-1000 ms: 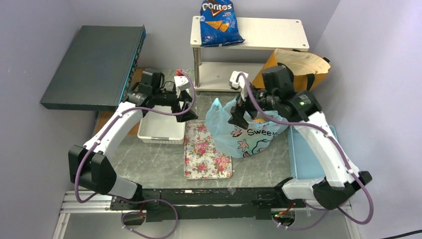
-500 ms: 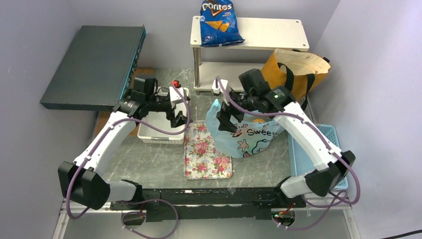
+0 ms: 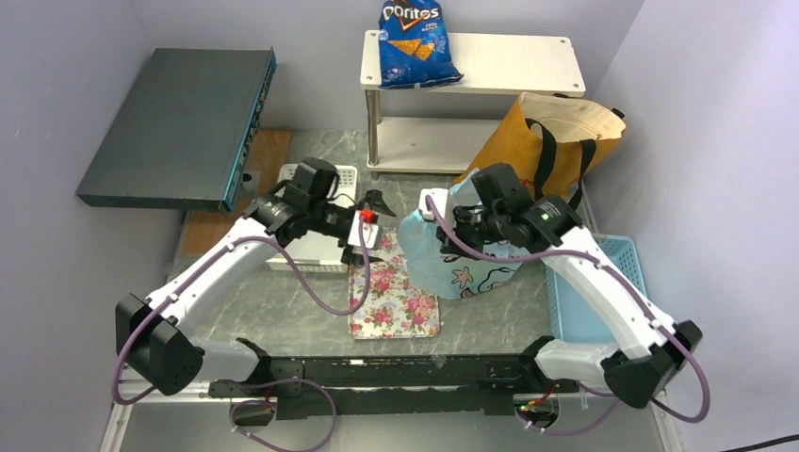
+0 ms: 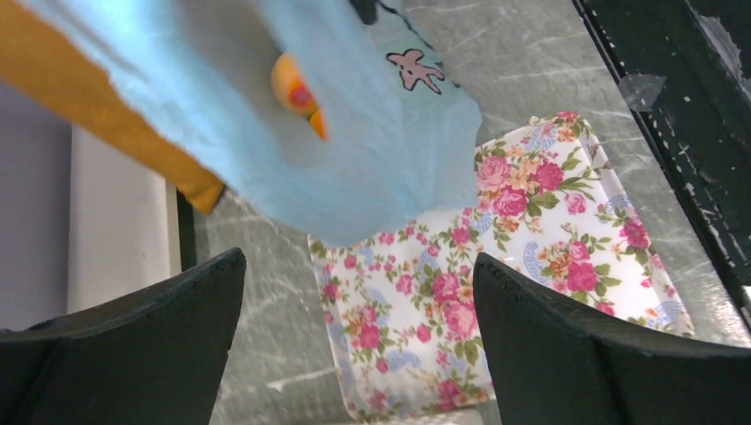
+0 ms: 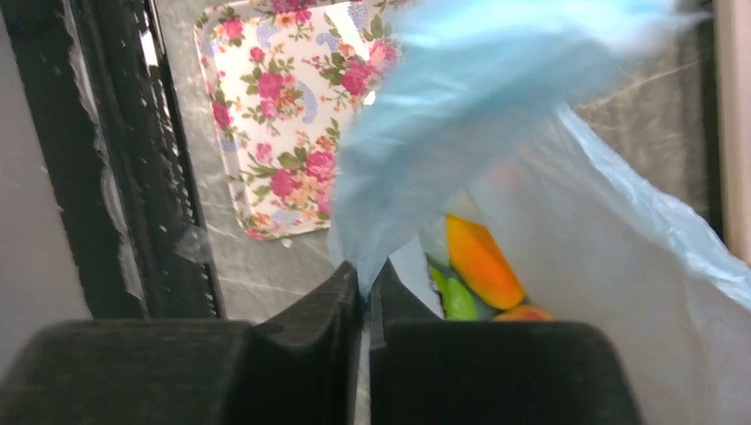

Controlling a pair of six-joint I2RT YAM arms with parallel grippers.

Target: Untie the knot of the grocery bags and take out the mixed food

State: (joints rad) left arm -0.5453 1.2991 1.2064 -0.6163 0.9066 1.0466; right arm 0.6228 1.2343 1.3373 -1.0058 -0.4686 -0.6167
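- My left gripper (image 3: 375, 209) (image 4: 359, 266) hangs above the far end of the floral tray (image 3: 391, 292) (image 4: 531, 221). Its jaws are spread wide and hold nothing.
- My right gripper (image 3: 450, 212) (image 5: 365, 274) is above the tray's far right corner. Its jaws are pressed together on a gathered fold at the top of the light-blue plastic bag (image 3: 462, 264) (image 5: 549, 115). I cannot tell whether this fold is the knot.
- The light-blue plastic bag stands on the desk (image 3: 283, 311), touching the tray's right edge. A cartoon print shows on its side. Any lettering is hidden behind my right arm.
- Mixed food inside the bag: an orange-yellow fruit (image 5: 478, 261) (image 4: 297, 88) and a green piece (image 5: 456, 297) just beside it.
- The orange-tan tote (image 3: 528, 141) with black straps leans well beyond the tray's far right corner.
- A blue chip bag (image 3: 412, 42), printed "Doritos", lies on top of the white shelf (image 3: 509, 61) beyond the tray's far end.
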